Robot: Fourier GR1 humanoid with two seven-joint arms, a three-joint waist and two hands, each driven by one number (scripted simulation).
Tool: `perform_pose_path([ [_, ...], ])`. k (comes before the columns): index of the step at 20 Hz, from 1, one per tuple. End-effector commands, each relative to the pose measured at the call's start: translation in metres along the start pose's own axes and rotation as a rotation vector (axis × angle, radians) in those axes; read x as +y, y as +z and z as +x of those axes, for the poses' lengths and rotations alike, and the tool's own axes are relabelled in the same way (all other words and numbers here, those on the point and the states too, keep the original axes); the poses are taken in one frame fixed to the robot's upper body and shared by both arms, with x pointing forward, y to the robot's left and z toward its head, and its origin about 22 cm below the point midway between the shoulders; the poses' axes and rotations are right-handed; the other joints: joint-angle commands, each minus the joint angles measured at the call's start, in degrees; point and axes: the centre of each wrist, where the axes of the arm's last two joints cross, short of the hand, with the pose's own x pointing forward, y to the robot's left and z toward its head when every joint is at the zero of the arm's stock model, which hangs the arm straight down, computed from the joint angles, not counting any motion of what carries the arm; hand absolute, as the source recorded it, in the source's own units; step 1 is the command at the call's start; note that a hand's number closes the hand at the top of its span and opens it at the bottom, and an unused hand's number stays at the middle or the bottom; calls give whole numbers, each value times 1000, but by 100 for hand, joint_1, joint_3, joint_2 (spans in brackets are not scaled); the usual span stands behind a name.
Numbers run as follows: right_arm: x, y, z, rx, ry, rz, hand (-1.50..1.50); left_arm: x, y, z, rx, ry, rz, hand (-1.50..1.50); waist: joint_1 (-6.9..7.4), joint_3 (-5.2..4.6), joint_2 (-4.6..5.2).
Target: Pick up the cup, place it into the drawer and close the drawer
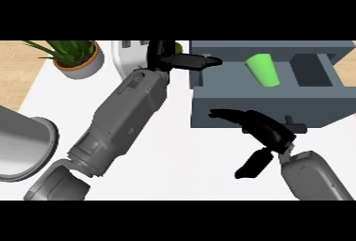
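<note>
cup (262,69) tilted inside open drawer (264,101), far right of bench (188,155) | my left hand (173,60) fingers straight, empty, at drawer's left wall | my right hand (268,132) spread, empty, before drawer front

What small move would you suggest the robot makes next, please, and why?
Probably press the right hand forward against the drawer front panel to begin closing it. The green cup already lies tilted inside the open drawer, no hand holds it, and the right hand is open just before that panel. The left hand is near its far-left corner.
</note>
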Motion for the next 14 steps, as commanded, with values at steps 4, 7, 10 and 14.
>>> perform_pose_path([
  [4,21,-37,-63,128,57,74,150,28,1,9,-9,38,19,-150,339,6,-25],
  [7,8,-44,-87,159,58,15,150,36,24,-13,-9,37,26,-150,429,10,-10],
  [10,-5,-53,-92,108,31,-70,150,52,24,-8,-7,45,11,-150,624,22,43],
  [14,-49,-54,-96,101,26,-206,150,73,30,-8,-6,70,-9,-150,718,22,79],
])
